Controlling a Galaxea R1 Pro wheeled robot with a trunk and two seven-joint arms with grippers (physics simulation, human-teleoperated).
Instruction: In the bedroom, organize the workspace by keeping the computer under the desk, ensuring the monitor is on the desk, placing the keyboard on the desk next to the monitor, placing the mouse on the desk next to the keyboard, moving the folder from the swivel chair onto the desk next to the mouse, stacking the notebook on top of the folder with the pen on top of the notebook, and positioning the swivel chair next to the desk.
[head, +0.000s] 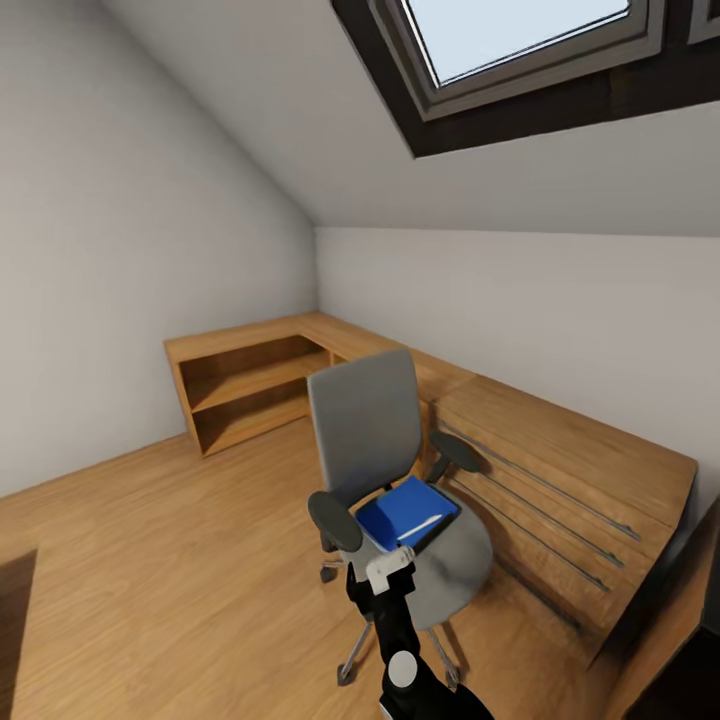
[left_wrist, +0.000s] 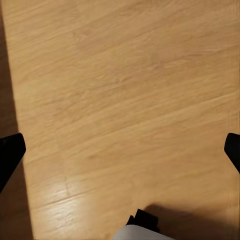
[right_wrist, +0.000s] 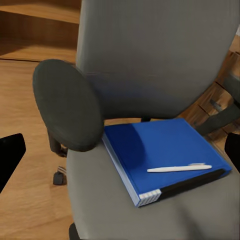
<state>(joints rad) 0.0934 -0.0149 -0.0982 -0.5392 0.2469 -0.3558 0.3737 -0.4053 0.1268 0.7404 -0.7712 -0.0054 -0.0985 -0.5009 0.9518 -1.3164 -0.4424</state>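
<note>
**Folder and pen on the chair seat**

Our left gripper (left_wrist: 120, 150) hangs wide open over bare wooden floor (left_wrist: 125, 75). Ahead, the swivel chair (head: 365, 425) carries the blue folder (head: 405, 511) on its seat, the pen (right_wrist: 179, 168) lying on top. Our right gripper (right_wrist: 120, 150), fingers spread wide, faces that seat.

the right arm (head: 400, 640) reaches forward and up from the bottom of the head view, its gripper (head: 390, 572) at the tip. in the right wrist view the two dark fingertips (right_wrist: 10, 155) sit at opposite edges, spread wide with nothing between them. the left gripper's fingertips (left_wrist: 11, 152) are likewise set far apart, pointing down.
</note>
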